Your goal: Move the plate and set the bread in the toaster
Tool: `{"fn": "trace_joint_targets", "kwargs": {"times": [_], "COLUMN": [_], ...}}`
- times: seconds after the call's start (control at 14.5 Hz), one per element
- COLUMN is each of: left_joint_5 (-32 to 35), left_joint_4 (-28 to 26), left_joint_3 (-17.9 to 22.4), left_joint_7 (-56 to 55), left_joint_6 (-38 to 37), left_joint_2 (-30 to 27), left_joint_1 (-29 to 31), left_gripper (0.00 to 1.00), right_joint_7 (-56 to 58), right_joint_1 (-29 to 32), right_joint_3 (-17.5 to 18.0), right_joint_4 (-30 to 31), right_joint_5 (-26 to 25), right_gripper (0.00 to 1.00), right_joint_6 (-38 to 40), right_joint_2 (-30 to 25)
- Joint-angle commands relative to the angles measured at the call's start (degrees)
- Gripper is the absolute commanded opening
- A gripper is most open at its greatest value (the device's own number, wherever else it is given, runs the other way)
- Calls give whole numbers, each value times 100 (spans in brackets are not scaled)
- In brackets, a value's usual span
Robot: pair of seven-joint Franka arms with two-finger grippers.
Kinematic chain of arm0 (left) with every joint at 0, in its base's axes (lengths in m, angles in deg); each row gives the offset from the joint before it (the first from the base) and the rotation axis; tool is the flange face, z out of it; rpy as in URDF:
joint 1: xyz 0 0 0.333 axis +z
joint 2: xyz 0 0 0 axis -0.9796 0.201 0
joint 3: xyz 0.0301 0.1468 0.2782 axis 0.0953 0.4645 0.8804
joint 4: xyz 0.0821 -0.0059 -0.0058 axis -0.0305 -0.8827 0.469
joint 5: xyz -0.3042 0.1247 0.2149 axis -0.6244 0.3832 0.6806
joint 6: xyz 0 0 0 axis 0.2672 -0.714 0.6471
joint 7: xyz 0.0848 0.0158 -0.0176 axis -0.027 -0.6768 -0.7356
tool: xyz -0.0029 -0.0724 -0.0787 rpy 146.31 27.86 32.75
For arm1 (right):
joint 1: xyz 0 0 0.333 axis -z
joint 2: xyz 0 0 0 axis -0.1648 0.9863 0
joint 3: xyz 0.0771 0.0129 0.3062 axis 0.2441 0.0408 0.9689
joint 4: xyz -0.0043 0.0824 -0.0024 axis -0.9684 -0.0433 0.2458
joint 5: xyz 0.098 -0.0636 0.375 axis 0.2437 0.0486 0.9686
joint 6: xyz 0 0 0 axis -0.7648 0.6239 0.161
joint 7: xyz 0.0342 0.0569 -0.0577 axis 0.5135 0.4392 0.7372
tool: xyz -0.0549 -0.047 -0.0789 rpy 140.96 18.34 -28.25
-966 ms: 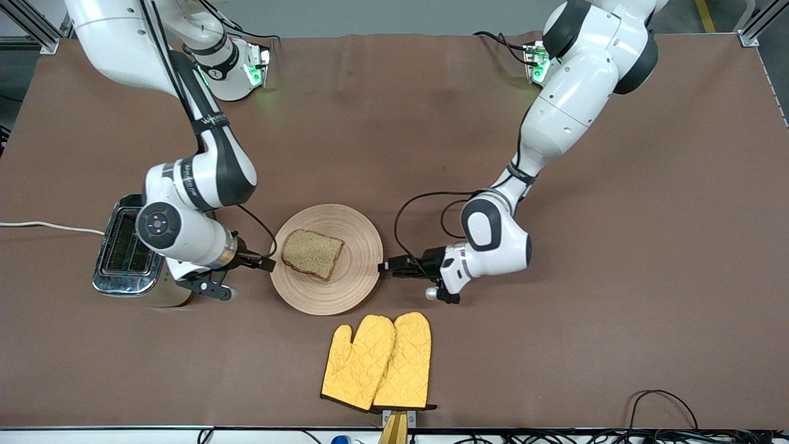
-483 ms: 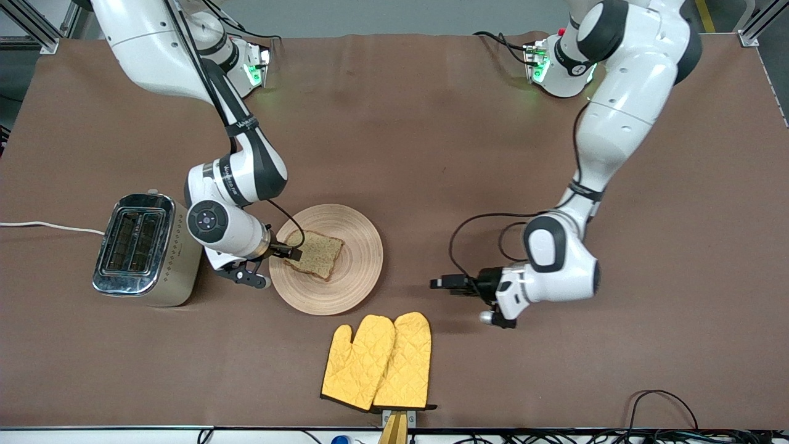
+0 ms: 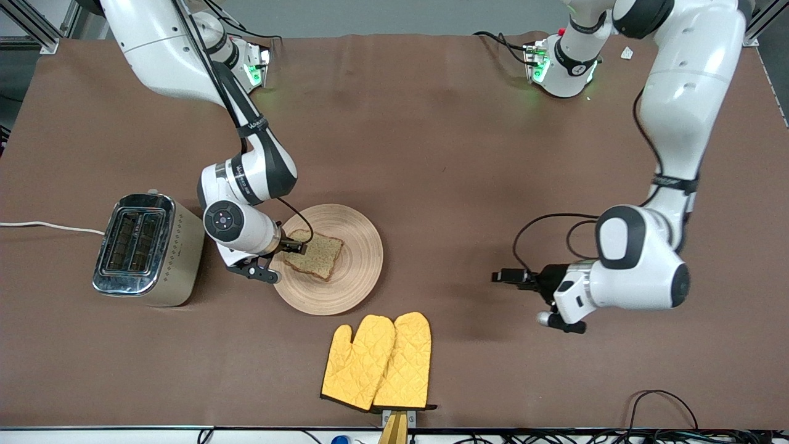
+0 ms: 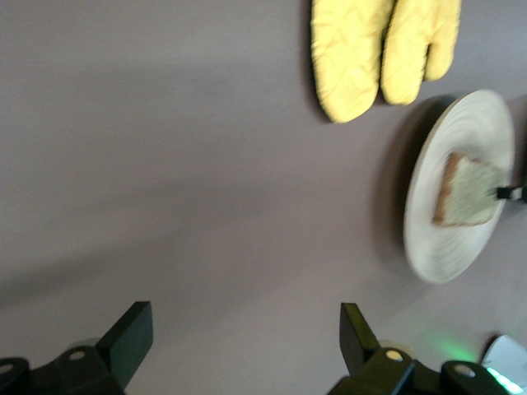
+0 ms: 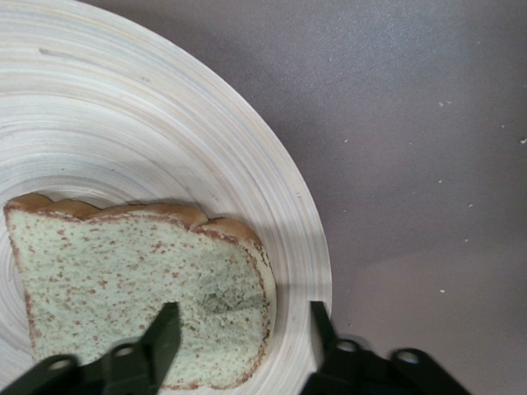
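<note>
Bread (image 3: 313, 254) flat on plate (image 3: 351, 283), beside toaster (image 3: 148, 248) | right pincer (image 3: 297, 248) at its toaster-side edge, jaws straddling crust, part-open, not yet clamped | left pincer (image 3: 500, 276) wide open, empty, over bare bench (image 3: 555, 185), moving away from plate | right arm nearer.

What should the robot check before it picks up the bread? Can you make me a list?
1. Bread lying flat on the plate: ok.
2. Right gripper at the bread's edge, one finger over the slice, one off its edge: ok.
3. Firm pinch on the bread: cannot tell.
4. Toaster slots facing up and empty: ok.
5. Left gripper open, over bare table, away from the plate: ok.
6. Oven mitts clear of the way to the toaster: ok.
</note>
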Motion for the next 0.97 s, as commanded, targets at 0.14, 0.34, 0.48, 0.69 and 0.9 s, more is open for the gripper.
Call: {"fn": "trace_joint_targets", "kwargs": {"times": [0.14, 0.34, 0.48, 0.69, 0.9], "left_joint_5": [1467, 1953, 2040, 2304, 2831], "left_joint_4": [-289, -289, -289, -332, -351], "left_joint_3": [17, 17, 17, -1, -123], "left_joint_7": [-198, -285, -321, -487, -708], "left_joint_6": [-1247, -2004, -2119, -2488, -2498], "left_joint_2": [-1430, -2221, -2574, -3110, -3182], "left_joint_1": [261, 445, 551, 543, 499], "left_gripper": [100, 100, 100, 100, 100], "right_joint_7": [-59, -67, -67, -67, -67], "right_joint_1": [-23, -23, -23, -32, -67], "right_joint_3": [-22, -14, -14, -14, -14], "right_joint_4": [107, 98, 107, 107, 107], "right_joint_5": [38, 46, 46, 46, 64], "right_gripper": [56, 56, 56, 54, 44], "right_joint_6": [-68, -59, -51, -51, -51], "right_joint_2": [-22, 48, 92, 101, 101]}}
